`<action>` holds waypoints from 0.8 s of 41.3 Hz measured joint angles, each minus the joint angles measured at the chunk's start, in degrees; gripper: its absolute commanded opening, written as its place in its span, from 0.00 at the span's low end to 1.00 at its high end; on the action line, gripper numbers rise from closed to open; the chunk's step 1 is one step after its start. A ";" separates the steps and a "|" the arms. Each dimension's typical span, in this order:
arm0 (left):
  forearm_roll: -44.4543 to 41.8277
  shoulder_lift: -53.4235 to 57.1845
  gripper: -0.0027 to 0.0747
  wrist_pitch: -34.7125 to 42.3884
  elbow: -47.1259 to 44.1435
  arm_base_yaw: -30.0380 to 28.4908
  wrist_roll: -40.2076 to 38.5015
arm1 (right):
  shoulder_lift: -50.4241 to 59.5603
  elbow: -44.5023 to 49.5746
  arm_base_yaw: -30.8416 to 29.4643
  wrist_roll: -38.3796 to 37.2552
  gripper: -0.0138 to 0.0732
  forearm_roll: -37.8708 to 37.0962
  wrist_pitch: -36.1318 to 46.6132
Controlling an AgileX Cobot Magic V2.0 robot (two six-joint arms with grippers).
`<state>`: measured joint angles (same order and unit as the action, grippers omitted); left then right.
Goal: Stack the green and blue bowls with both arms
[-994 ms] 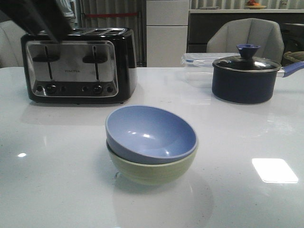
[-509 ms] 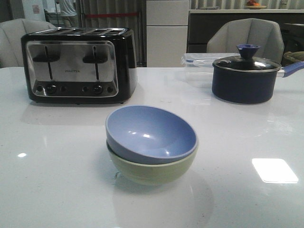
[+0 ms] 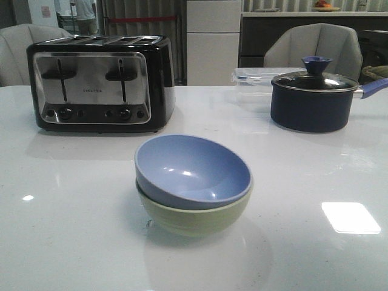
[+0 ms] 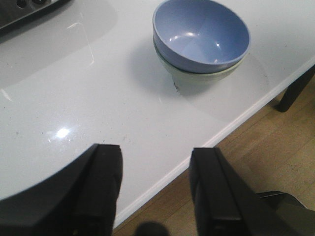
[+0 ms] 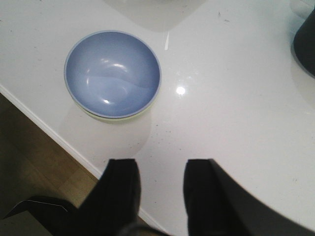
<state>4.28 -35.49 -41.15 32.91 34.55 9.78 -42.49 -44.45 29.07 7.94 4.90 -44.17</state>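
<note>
Nearest you in the front view: the blue bowl [image 3: 193,171] sits nested inside the green bowl [image 3: 197,219], slightly tilted, its rim higher on your left. The stack is upright on the white table [image 3: 73,230], close to the near edge, roughly centred. Only a band of green shows below the blue rim.

You won't see either arm in the front view. From the left wrist camera, the left gripper [image 4: 156,184] has its fingers apart with nothing between them; it hangs over the table edge, well apart from the stack [image 4: 201,44]. Wooden floor [image 4: 256,152] shows past the edge.

From the right wrist camera, the right gripper [image 5: 160,189] is likewise spread and empty, over the table edge and clear of the blue bowl [image 5: 112,73]. The green bowl shows there only as a thin sliver under the rim.

Further back on your left: a black and steel toaster [image 3: 100,82]. Back right: a dark navy pot [image 3: 314,100] with a glass lid, and a clear lidded container [image 3: 253,82] just behind it. Past the table: grey chairs [image 3: 315,48].
</note>
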 measured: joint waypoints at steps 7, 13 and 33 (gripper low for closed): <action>0.00 0.00 0.18 0.00 0.00 0.00 0.00 | 0.00 0.00 0.00 0.00 0.22 0.00 -0.06; 0.12 0.00 0.15 0.00 0.00 0.00 -0.12 | 0.00 0.00 0.00 0.00 0.22 -0.13 -0.06; 0.57 0.14 0.15 0.00 -0.11 0.00 -0.21 | 0.00 0.00 0.00 0.10 0.22 -0.16 -0.06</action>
<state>4.85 -35.35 -41.15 32.80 34.55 9.57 -42.49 -44.45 29.07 8.04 4.74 -44.23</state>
